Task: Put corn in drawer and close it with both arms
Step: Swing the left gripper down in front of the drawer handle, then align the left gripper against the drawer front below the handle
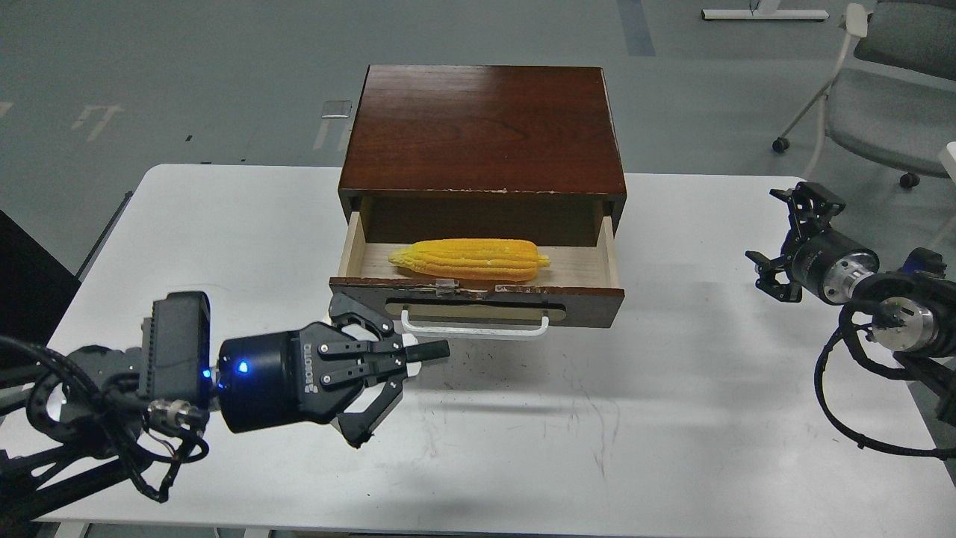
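Note:
The yellow corn (470, 259) lies lengthwise inside the open drawer (478, 299), on its pale wood floor just behind the chipped front edge. The white bar handle (474, 329) faces me. My left gripper (427, 350) is well above the table, just in front of the drawer front's left end. Its fingers are drawn together and hold nothing, with the tip close under the handle's left end. My right gripper (780, 235) is open and empty, well to the right of the drawer, above the table's right edge.
The drawer belongs to a dark brown wooden cabinet (485, 127) at the back middle of the white table (672, 418). A grey wheeled chair (896, 97) stands beyond the table's right corner. A black panel (30, 299) stands off the left edge.

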You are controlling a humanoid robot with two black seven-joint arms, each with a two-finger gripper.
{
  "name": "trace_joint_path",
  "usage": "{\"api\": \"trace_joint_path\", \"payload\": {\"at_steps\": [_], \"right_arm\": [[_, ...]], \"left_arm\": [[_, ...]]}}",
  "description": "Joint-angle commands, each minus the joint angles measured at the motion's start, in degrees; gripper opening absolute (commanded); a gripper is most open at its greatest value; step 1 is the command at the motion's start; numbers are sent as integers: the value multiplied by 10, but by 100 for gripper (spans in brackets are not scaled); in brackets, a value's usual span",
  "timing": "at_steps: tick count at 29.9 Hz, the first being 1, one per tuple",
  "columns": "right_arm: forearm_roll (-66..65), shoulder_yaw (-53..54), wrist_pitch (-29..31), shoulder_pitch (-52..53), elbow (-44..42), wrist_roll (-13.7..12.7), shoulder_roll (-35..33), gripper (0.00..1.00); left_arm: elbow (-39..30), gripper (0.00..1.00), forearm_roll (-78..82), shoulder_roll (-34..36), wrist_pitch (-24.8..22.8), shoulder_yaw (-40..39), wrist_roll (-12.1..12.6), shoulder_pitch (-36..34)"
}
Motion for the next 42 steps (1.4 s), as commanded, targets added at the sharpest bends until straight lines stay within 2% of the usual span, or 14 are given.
{"api": "trace_joint_path", "payload": {"at_steps": [1,6,9,12,16,19,22,26,32,35,38,42], "right_arm": [[0,0,-1,0,-16,0,14,100],[0,-1,-2,0,-17,0,15,100],[0,-1,-2,0,-17,0,15,100],[0,-1,-2,-1,-17,0,14,100],[0,0,-2,1,-17,0,14,100],[0,0,-2,-1,-17,0,13,100],[0,1,-2,-11,-18,0,13,100],[0,2,-2,-11,-31,0,14,100],[0,3,-2,-13,-32,1,13,100],[0,4,-2,-17,-31,3,13,100],[0,4,-2,-17,-31,3,13,100],[0,4,-2,-17,-31,3,14,100]], "left_arm": [[4,0,0,-39,0,1,0,36],[34,0,0,-86,0,-33,0,36],[61,0,0,-118,-41,-55,0,36],[81,0,0,-139,-51,-60,0,34],[95,0,0,-147,-89,-59,0,33],[95,0,0,-148,-101,-59,0,33],[96,0,0,-153,-141,-63,0,33],[97,0,0,-151,-172,-66,0,34],[106,0,0,-153,-202,-80,0,37],[107,0,0,-158,-204,-87,17,39],[107,0,0,-158,-205,-88,23,40],[111,0,0,-160,-211,-100,50,45]]}}
